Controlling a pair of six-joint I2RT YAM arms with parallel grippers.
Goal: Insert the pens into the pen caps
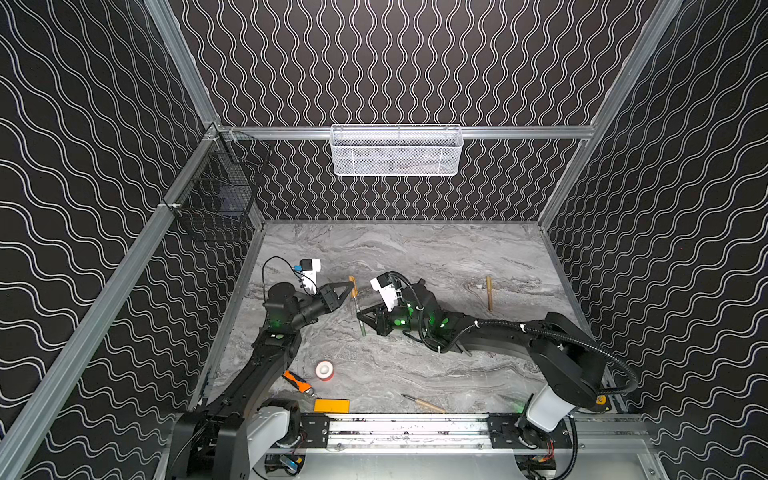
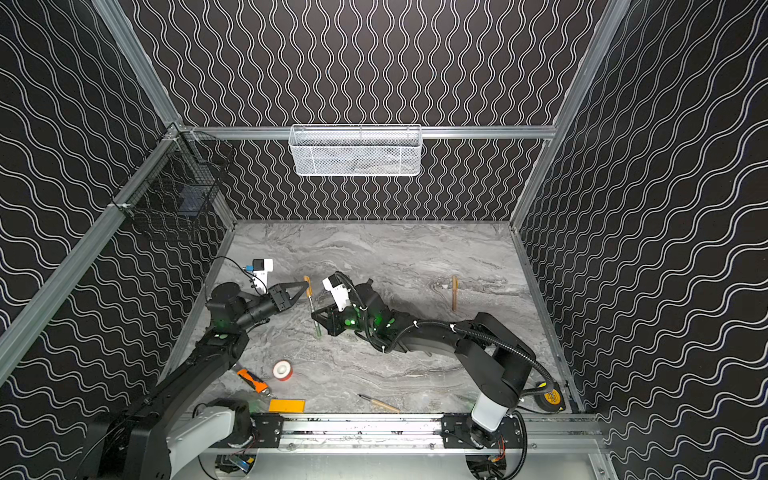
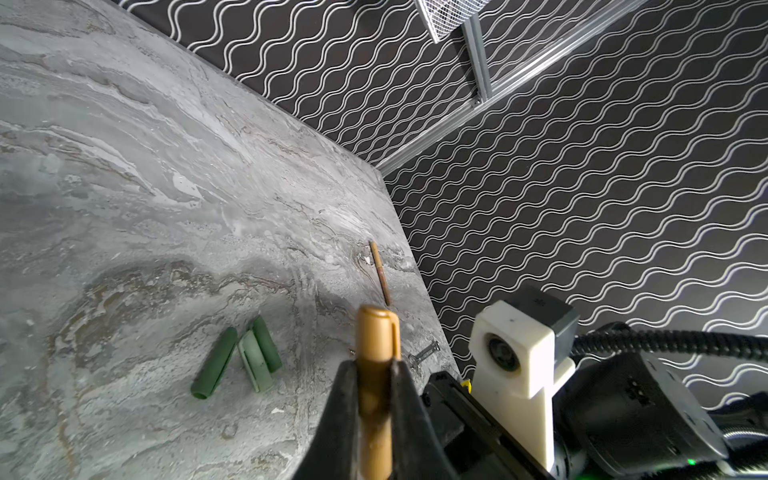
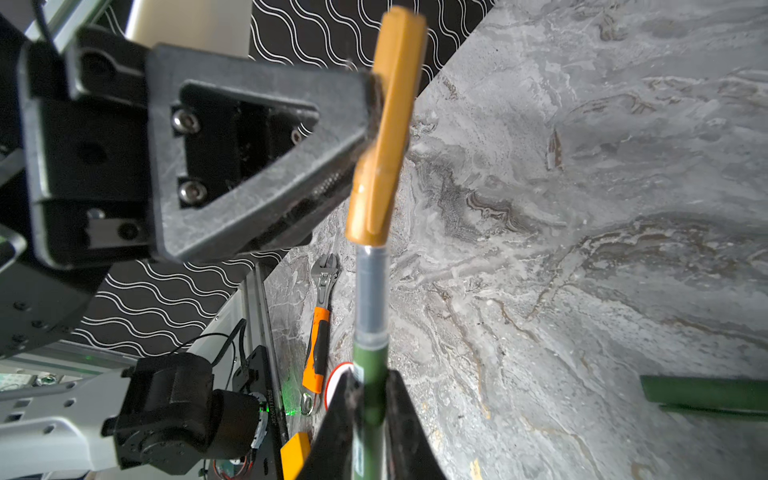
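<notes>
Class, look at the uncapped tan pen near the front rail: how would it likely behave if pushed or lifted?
The tan pen looks slim and round, lying flat on the smooth table, so a sideways push would probably roll it. Straight and thin, it likely stays stiff and feels light.

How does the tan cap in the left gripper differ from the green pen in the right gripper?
The tan cap is short and thick; the green pen is longer and thinner, with a grey front. The left gripper holds the cap, the right gripper the pen. Both are clamped, meeting end to end.
</notes>
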